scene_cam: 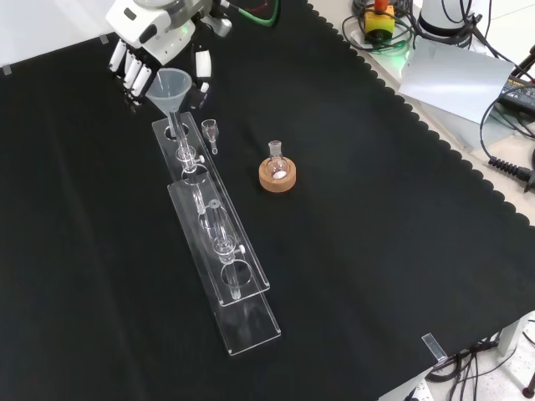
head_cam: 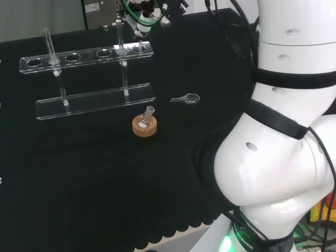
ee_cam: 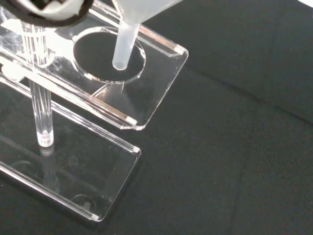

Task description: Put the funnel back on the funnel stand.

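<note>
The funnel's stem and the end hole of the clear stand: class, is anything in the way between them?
Nothing visible blocks it. In the wrist view the funnel stem hangs right over the open end hole of the funnel stand, with no ware inside that hole. The hand holds the funnel.

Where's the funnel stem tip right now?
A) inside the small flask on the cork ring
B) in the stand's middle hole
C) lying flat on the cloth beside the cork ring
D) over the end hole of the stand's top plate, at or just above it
D: in the wrist view the funnel stem points down over the end hole of the clear stand, tip at or just above the opening.
</note>
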Tool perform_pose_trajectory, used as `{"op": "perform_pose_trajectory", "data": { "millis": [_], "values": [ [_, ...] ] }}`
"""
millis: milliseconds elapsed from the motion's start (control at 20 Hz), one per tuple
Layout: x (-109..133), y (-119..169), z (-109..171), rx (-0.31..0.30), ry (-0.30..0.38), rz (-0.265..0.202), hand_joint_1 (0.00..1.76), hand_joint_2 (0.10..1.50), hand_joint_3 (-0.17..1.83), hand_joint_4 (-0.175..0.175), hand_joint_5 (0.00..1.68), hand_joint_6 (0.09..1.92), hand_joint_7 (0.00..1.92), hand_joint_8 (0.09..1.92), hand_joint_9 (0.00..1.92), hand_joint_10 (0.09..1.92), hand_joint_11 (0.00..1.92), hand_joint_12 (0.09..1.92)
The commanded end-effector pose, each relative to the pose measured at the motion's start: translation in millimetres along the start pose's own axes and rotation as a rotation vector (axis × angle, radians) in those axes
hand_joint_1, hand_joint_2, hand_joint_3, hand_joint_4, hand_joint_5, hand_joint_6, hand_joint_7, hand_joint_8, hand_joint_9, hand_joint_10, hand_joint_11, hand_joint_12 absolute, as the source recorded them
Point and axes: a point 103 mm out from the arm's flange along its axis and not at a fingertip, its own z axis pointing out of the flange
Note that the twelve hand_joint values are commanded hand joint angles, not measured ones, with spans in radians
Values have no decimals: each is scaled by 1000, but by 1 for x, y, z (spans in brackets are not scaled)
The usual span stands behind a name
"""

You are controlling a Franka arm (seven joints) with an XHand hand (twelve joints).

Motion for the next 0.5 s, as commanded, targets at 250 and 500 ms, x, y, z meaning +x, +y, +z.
{"op": "perform_pose_trajectory", "data": {
  "millis": [250, 500],
  "values": [
    [3, 4, 7, 18, -9, -2, 795, 675, 545, -42, 520, 690, 614, 698, 978, 485, 575, 1268],
    [4, 8, 12, 21, -7, -4, 795, 675, 545, -46, 497, 679, 611, 697, 973, 484, 575, 1268]
  ]
}}
